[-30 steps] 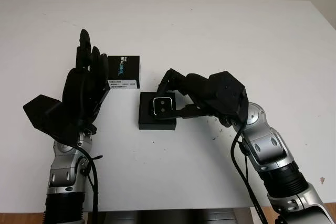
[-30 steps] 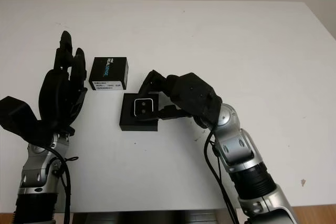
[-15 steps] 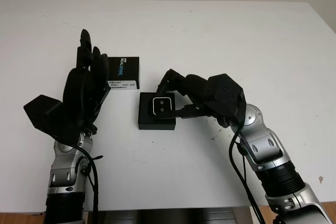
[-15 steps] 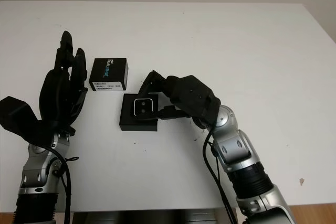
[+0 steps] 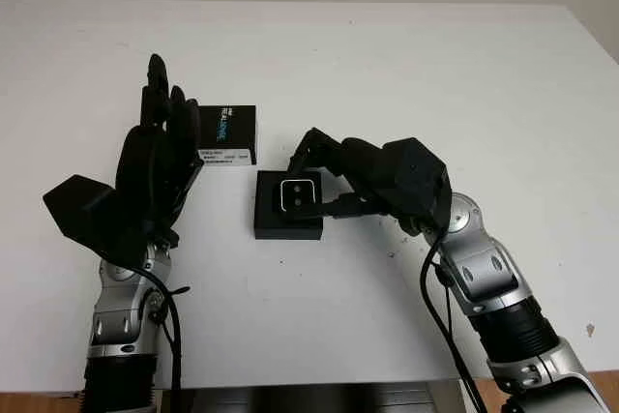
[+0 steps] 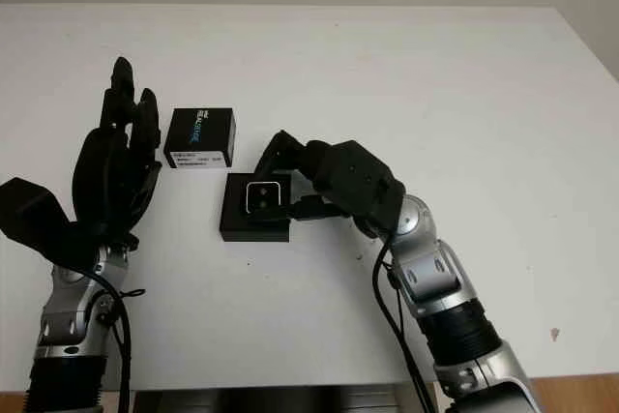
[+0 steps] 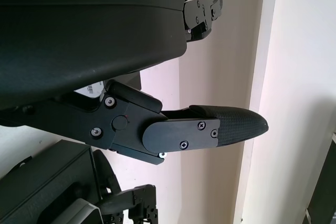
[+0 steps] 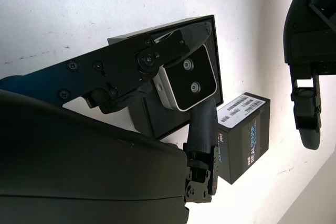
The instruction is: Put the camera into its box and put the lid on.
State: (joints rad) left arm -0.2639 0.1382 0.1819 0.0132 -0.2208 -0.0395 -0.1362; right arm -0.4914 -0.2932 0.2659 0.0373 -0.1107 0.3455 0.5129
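Observation:
A small silver-edged camera with two lenses sits in the open black box at the table's middle. My right hand is shut on the camera, with fingers on either side of it, seen close in the right wrist view. The black lid, printed with REALSENSE, lies just behind and left of the box; it also shows in the right wrist view. My left hand is open, held level above the table beside the lid's left edge.
The white table stretches wide behind and to the right. Its front edge runs close below the arms. Its right edge slants off at the far right.
The right forearm has shifted slightly left and toward the box; the hand stays on the camera. The left hand has not moved.

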